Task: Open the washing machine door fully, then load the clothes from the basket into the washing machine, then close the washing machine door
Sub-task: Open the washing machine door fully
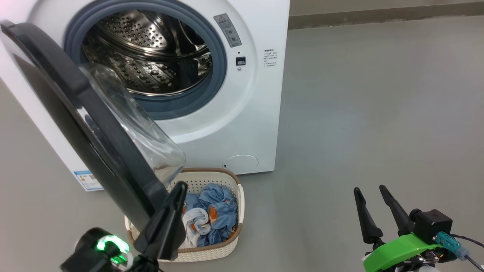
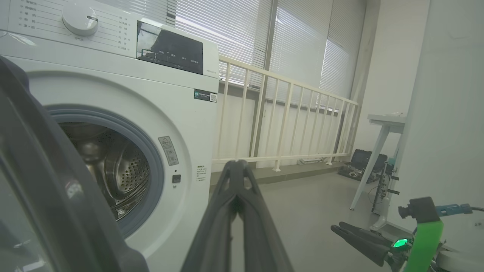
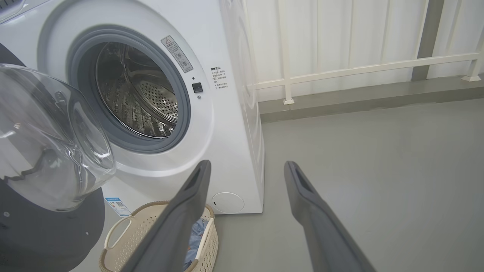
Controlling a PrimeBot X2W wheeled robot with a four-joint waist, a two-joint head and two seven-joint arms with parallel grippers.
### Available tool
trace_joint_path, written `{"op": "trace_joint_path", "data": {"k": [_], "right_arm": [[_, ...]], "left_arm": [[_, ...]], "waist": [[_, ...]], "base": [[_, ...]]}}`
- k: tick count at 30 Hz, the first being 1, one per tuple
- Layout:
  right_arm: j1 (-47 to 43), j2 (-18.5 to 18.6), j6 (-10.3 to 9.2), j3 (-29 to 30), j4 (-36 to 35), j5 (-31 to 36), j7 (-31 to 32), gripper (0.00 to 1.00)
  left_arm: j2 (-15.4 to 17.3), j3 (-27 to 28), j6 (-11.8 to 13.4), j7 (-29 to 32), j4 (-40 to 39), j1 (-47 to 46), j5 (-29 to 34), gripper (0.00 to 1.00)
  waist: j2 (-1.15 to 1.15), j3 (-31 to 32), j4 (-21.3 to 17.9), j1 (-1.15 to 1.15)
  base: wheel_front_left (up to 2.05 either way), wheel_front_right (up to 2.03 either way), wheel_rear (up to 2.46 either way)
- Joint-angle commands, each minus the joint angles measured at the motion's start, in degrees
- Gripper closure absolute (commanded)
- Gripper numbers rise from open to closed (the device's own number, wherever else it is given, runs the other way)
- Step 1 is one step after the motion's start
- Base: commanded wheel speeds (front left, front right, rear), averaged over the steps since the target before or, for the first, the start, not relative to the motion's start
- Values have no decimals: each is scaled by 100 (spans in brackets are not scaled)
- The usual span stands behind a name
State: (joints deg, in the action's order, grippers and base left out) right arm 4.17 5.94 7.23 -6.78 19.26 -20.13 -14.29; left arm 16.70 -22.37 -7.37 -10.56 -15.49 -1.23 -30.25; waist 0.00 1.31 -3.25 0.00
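The basket holds the clothes, below the open washing machine door. Left hand closed; right hand open.

In the head view, the left of the frame is crossed by the swung-out washing machine door, and its glass bowl is hung over the rear of the basket at lower centre. The basket's left side is masked by the door's lower edge and the closed left gripper beside it; the clothes can be reached from above on the right side. The drum mouth at upper left is unblocked from the right. Bare floor is seen across the right half, around the spread right gripper.
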Motion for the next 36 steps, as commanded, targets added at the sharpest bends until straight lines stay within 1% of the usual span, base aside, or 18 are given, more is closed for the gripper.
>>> {"op": "trace_joint_path", "data": {"k": [1, 9, 11, 26, 31, 36], "right_arm": [[159, 29, 25, -123, -126, 47, -71, 0], [177, -25, 25, -157, -125, 99, -71, 0], [182, -33, 25, -158, -126, 107, -71, 0], [187, -129, 25, -174, -116, 185, -71, 0], [182, -144, 25, -179, -97, 190, -71, 0], [171, -142, 25, -194, -85, 201, -71, 0]], "left_arm": [[103, 107, -12, 3, 2, -303, -69, 100], [77, -230, -12, 66, 593, -385, -292, 100], [67, -253, -12, 61, 678, -395, -325, 100], [-30, -409, -12, -198, 2092, -703, -875, 100], [-76, -301, -2, -264, 2460, -775, -997, 100], [-113, -155, 19, -330, 2653, -814, -1053, 100]], "waist": [[0, -27, -39, 0], [0, -95, -172, 0], [0, -107, -189, 0], [0, -183, -332, 0], [0, -184, -324, 0], [0, -179, -292, 0]], "base": [[0, 0, 0], [0, 0, 0], [0, 0, 0], [0, 0, 0], [0, 0, 0], [0, 0, 0]]}}
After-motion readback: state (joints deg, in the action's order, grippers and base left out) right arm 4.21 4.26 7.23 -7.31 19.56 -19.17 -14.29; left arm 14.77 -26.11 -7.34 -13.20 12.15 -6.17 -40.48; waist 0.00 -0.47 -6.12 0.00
